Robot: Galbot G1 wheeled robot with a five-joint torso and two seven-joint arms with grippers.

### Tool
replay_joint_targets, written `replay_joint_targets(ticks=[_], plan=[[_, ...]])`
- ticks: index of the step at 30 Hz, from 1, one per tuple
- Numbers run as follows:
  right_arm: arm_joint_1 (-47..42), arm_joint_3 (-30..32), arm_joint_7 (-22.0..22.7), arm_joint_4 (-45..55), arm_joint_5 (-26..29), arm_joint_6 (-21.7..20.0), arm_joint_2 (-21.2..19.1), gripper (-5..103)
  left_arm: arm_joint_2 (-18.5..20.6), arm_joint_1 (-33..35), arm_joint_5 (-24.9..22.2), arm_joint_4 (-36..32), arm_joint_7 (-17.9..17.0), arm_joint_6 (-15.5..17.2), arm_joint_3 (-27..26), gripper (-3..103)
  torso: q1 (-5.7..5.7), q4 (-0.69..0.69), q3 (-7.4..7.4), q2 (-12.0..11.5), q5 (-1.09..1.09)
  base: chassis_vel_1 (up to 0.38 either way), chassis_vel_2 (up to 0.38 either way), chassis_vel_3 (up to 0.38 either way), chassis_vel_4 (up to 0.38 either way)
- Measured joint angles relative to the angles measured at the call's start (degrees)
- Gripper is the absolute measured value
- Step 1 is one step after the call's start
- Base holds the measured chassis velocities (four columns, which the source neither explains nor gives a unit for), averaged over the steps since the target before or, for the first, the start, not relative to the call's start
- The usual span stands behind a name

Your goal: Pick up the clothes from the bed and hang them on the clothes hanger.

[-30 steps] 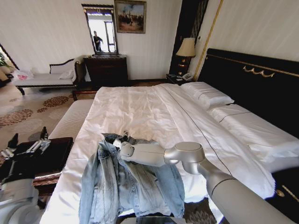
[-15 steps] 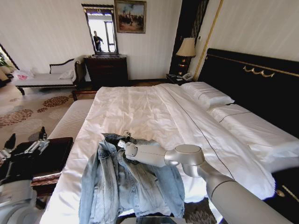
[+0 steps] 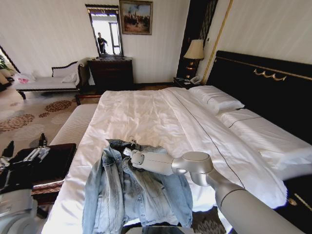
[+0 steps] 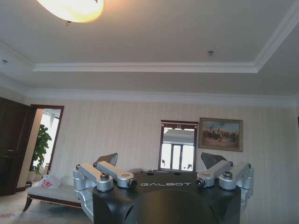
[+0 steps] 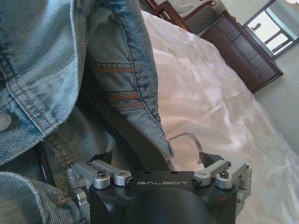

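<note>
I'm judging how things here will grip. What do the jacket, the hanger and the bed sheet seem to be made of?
Jacket: light-blue washed denim, with visible weave, stitched seams and a metal button. Hanger: smooth black bar, perhaps plastic or coated metal, with a shiny metal-looking hook. Bed sheet: white fabric with a slight sheen, softly creased; fibre unclear.

right gripper [image 3: 130,149] shifted a little farther across the denim jacket [image 3: 136,187] toward its collar, its forearm lowered closer to the cloth, left gripper [image 3: 22,155] at the same height beside the bed [image 3: 146,117]

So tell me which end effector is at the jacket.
The right end effector, reaching over the bed to the denim jacket's collar. The left end effector is raised off the bed's side, away from the jacket.
</note>
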Motion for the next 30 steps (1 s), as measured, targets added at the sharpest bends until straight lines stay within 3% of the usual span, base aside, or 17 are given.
replay_joint_targets(ticks=[5, 12, 30], plan=[[0.0, -0.19, 0.82, 0.24, 0.14, 0.25, 0.0, 100, 0.66, -0.08, -0.09, 0.25, 0.0, 0.0, -0.1, 100, 0.0, 0.0, 0.0, 0.0, 0.0, 0.0, 0.0, 0.0, 0.0], [-0.08, -0.24, -0.61, -0.33, 1.53, 4.2, -0.01, 100, 1.64, -0.35, -0.24, 0.79, -0.01, 0.0, -0.1, 100, 0.0, 0.0, 0.0, 0.0, 0.0, 0.0, 0.0, 0.0, 0.0], [-0.22, -0.15, -2.92, -1.91, 1.36, 6.19, -0.02, 100, 2.92, -0.9, -0.83, 1.52, -0.08, 0.0, -0.04, 100, 0.0, -0.01, 0.0, 0.0, 0.0, 0.015, 0.014, -0.015, -0.013]])
